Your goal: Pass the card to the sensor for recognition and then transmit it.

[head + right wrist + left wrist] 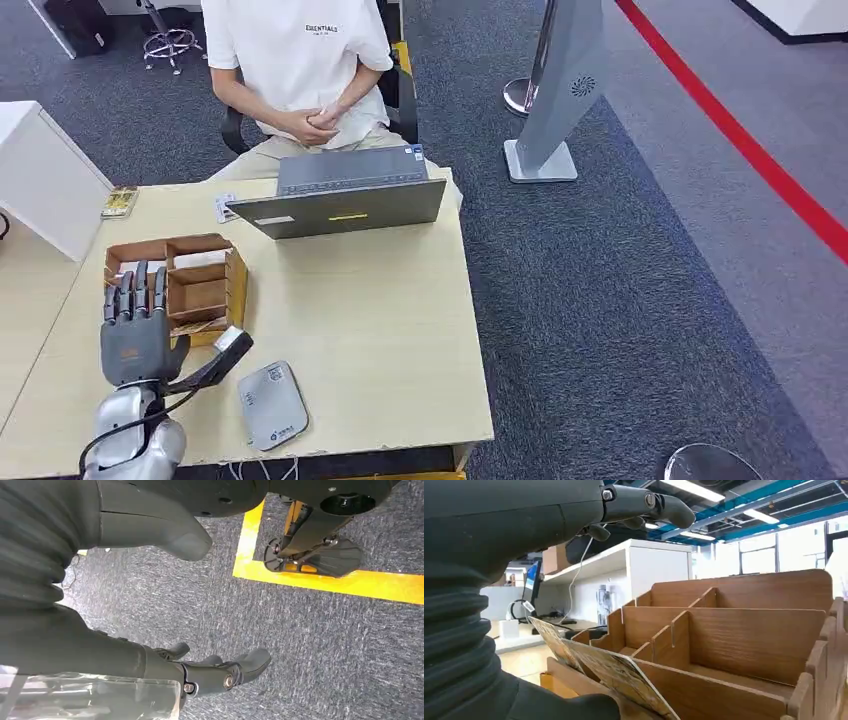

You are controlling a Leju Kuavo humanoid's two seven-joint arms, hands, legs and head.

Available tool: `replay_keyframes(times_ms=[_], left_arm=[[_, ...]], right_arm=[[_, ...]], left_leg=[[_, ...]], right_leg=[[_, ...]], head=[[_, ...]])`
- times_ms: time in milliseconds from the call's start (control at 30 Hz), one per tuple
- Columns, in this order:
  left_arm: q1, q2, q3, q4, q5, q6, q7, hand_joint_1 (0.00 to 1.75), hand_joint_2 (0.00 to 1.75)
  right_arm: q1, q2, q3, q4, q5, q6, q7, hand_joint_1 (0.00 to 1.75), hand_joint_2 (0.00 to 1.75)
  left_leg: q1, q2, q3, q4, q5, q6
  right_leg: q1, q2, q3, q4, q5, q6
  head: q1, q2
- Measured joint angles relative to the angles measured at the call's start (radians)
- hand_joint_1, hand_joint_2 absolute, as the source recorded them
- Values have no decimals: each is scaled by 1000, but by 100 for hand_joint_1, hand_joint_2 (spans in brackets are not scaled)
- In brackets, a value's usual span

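head view: left hand (135, 325) flat, fingers straight and spread, grasping nothing, hovering over the near edge of the wooden organizer (236, 285) on the table (380, 330). Grey sensor pad (271, 404) lies just beside the wrist, near the table's front edge. Person (300, 60) seated behind a laptop (345, 200).
left wrist view: cards (616, 672) lean tilted in the organizer's front slot, top edges sticking above the slot wall. Fingers (649, 502) extended above the box, apart from the cards.
right wrist view: right hand (200, 672) hangs over carpet, released, fingers loosely extended, nothing in it.
handling (judgement): card looks thin, light, fairly stiff, glossy so likely slippery. Pinch the exposed top edge of 1 card; neighbours may lift along with it.
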Motion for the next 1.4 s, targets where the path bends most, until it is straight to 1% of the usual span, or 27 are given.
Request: replay_keyframes(times_ms=[533,967,1000,1033,1400], left_arm=[[-1,-1,-40,21,-6,0,10,0,175],[-2,-1,-45,30,-9,0,13,0,175],[-2,-1,-45,30,-10,0,13,28,175],[-3,-1,-46,30,-11,0,18,175,175],[-4,2,-52,31,13,0,8,175,175]], right_arm=[[0,0,8,0,-1,0,0,0,175],[0,0,10,0,-1,0,2,0,175],[0,0,10,0,-1,0,2,0,175],[0,0,10,0,-1,-1,2,0,175],[0,0,16,0,-1,-6,7,0,175]], left_leg=[[0,0,0,0,0,0],[0,0,0,0,0,0],[0,0,0,0,0,0],[0,0,0,0,0,0],[0,0,0,0,0,0]], right_leg=[[0,0,0,0,0,0],[0,0,0,0,0,0],[0,0,0,0,0,0],[0,0,0,0,0,0],[0,0,0,0,0,0]], head=[[0,0],[0,0],[0,0],[0,0],[0,0]])
